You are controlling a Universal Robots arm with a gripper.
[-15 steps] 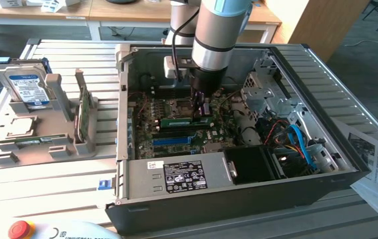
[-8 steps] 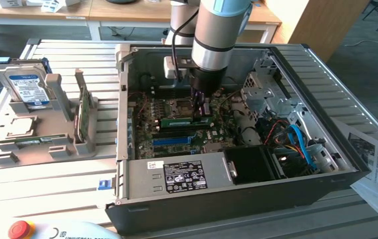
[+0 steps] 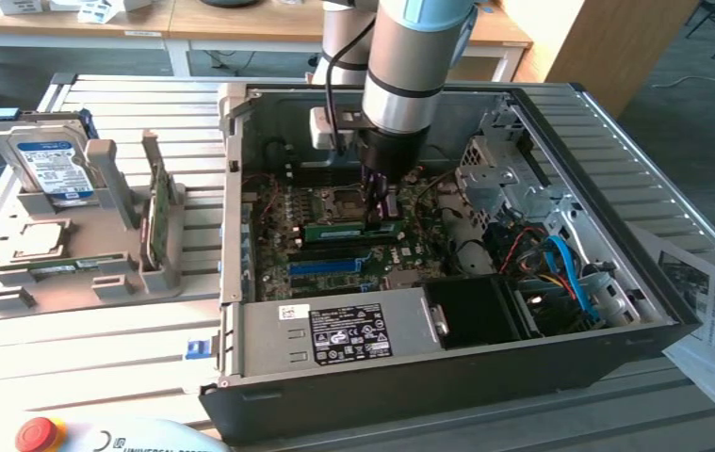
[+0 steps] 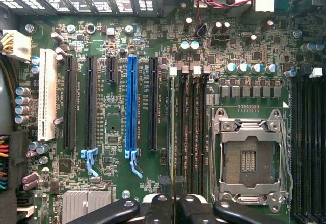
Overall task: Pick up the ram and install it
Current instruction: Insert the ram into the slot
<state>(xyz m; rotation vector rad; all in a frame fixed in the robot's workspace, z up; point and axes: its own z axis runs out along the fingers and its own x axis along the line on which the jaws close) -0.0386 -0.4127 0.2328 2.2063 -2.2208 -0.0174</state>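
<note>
Black fingers of the pincer (image 4: 173, 197) are pressed together on the ram (image 3: 349, 229), pinching it by its top edge. In the wrist view the stick shows as a thin line running along the first of the dark memory slots (image 4: 189, 132). Whether it is seated or only resting on the slot I cannot tell. The main risk, as I judge it, is a crooked push. If the stick sits tilted or its notch misses the key in the slot, downward force could bend the stick or crack the slot. The narrow pinch could also let it slip sideways. The white latches (image 4: 172, 72) at the slot's end may block it if they are not swung out. Just beside the slots lies the bare processor socket (image 4: 249, 155), whose contacts a stray stick could damage. The arm (image 3: 410, 56) comes down almost upright into the open computer case (image 3: 458, 372), wrist pointing straight at the motherboard (image 4: 112, 132). Well apart, at the exterior view's left, a grey rack (image 3: 93, 273) on the bench (image 3: 93, 353) holds a hard drive (image 3: 45, 162).
</note>
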